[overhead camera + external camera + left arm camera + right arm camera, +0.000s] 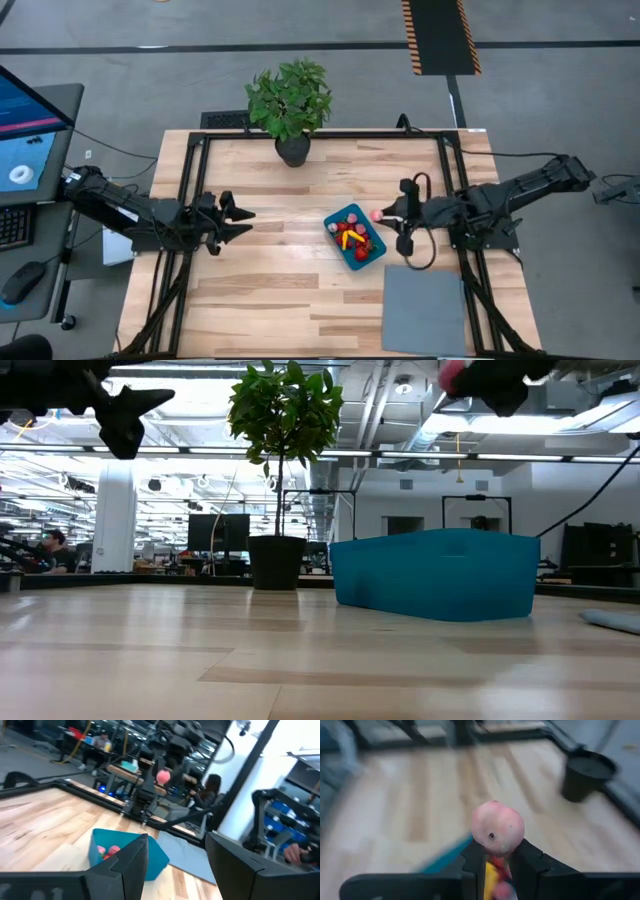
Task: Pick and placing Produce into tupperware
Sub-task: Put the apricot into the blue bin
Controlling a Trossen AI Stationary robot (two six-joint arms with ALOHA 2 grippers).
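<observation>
Pink and round, a small produce piece sits pinched between the fingers of my right pincer, clenched on it in the air just off the 2 o'clock corner of the tupperware. From above I see the teal tub resting on the wooden counter near its middle, turned at a slant, with red, pink and yellow pieces already lying inside. In the low view the held piece hangs well above the tub's rim.

My left pincer waits off at the tub's 9 o'clock, well apart from it, raised off the counter with its fingers about half open and nothing between them.

At the tub's 5 o'clock a flat grey mat lies near the counter's edge. At 11 o'clock, by the far edge, stands a leafy potted plant.
</observation>
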